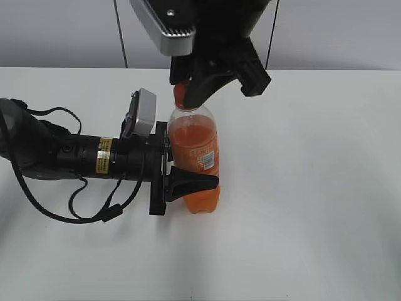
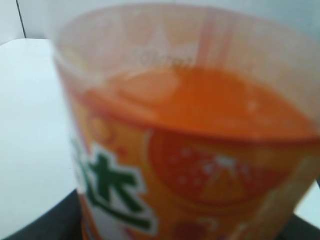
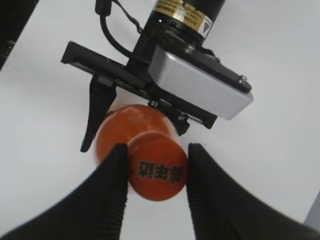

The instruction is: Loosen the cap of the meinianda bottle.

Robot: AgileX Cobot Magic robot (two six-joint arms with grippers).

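Observation:
The meinianda bottle (image 1: pixel 195 147) stands upright on the white table (image 1: pixel 313 188), filled with orange drink. Its label fills the left wrist view (image 2: pixel 190 160). My left gripper (image 1: pixel 199 180) comes in from the left and is shut on the bottle's waist, with one black finger across the front. My right gripper (image 1: pixel 185 99) comes down from above. In the right wrist view its two black fingers (image 3: pixel 156 167) press both sides of the orange cap (image 3: pixel 159 172), which has dark lettering on top. The cap also shows in the exterior view (image 1: pixel 179 93).
The left arm (image 1: pixel 75 157) lies low across the table's left side, with a loose black cable loop (image 1: pixel 94 210) beneath it and its grey wrist camera (image 1: pixel 141 113) on top. A grey wall (image 1: pixel 62 31) runs behind the table's back edge.

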